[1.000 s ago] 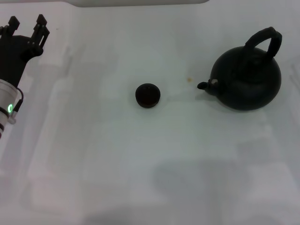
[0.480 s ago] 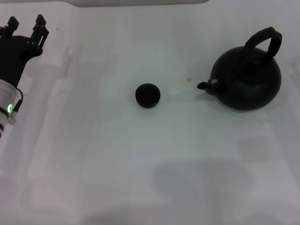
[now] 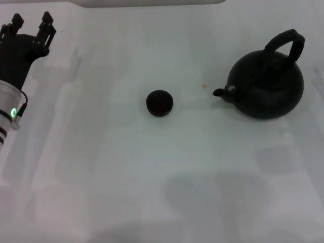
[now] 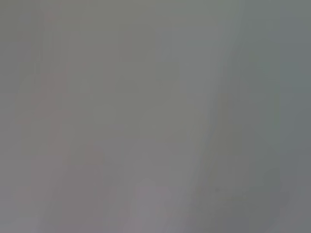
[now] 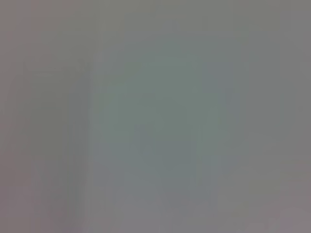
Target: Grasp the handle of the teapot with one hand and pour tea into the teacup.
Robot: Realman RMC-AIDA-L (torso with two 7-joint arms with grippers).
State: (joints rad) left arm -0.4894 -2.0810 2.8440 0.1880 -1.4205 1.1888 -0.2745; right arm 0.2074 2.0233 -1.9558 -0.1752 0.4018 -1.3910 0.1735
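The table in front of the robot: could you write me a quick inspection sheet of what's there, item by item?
Surface: white table, with a small brownish spot near the spout.
Job's things: teapot stands upright at the right, spout pointing toward the teacup at the centre; handle arched over the lid, ungrasped. No tea seen.
Clutter: nothing seen.
Grippers: left gripper at the far left, fingers apart, holding nothing, far from the teapot. Right gripper not in view.
Cables: a short black one on the left arm's wrist.
Surroundings: pale raised edge along the far side; both wrist views show only blank grey.
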